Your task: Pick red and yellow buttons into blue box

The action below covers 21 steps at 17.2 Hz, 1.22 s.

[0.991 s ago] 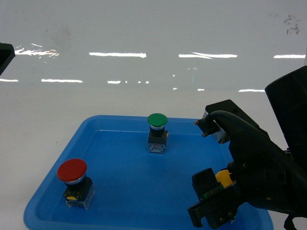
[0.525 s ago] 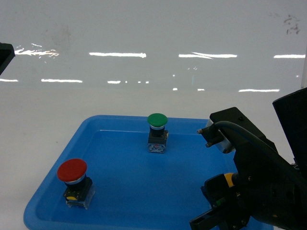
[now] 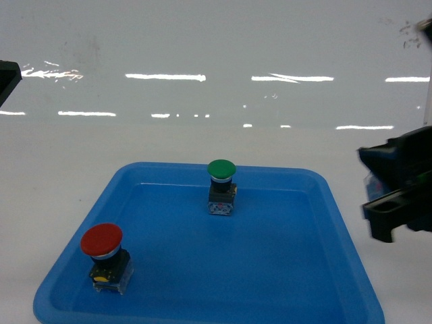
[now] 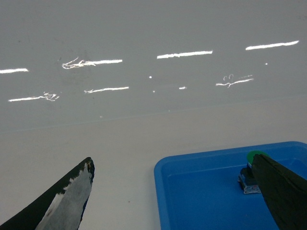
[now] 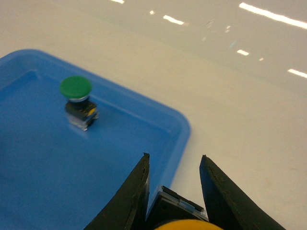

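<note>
yellow button (image 5: 189, 225), clamped between right pincer (image 5: 173, 184) fingers

Black claw (image 5: 173, 191) with tapered, wedge-shaped fingers (image 5: 129, 196).

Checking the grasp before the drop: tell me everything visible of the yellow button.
The right wrist view best shows the yellow button: a sliver of glossy yellow cap at the bottom edge, with its black-and-clear blocky base above. It sits between the right claw fingers, which touch its sides, lifted above the shallow blue tray edge.
</note>
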### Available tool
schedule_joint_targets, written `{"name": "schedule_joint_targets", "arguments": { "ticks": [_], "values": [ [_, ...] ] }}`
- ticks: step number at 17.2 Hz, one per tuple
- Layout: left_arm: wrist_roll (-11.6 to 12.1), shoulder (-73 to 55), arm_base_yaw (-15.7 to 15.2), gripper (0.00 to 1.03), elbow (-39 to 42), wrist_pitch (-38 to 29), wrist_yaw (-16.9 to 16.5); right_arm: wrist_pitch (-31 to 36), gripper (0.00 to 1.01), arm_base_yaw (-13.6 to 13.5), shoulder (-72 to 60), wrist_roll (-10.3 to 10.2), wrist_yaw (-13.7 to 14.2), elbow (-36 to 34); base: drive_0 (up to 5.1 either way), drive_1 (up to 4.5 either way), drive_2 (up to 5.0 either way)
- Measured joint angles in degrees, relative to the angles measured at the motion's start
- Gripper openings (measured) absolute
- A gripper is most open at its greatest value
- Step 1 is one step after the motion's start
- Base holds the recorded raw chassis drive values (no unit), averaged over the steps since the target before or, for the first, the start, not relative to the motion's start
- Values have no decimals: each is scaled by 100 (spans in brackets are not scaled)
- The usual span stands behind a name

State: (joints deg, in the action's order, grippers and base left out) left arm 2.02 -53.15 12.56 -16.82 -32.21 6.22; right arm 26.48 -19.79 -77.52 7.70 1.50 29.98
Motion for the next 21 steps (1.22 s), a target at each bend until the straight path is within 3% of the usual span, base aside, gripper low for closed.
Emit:
{"name": "schedule_joint_targets", "arguments": {
  "ticks": [2,6,9,12,14,21],
  "values": [
    [0,0,0,98,0,2,0,-11,30,162,761,101,160,-396,0,0,0],
    [0,0,0,98,0,2,0,-385,29,214,2535,116,411,-1290,0,0,0],
    [0,0,0,98,0,0,0,-345,29,245,3453,116,809,-1672,0,0,0],
    [0,0,0,98,0,-2,0,-339,29,173,3995,299,1386,-1884,0,0,0],
    [-9,26,28,98,0,175,-42,-334,29,245,4017,313,1307,-1956,0,0,0],
    [192,-702,656,98,-118,52,391,-332,29,258,4013,313,1300,-1956,0,0,0]
  ]
}}
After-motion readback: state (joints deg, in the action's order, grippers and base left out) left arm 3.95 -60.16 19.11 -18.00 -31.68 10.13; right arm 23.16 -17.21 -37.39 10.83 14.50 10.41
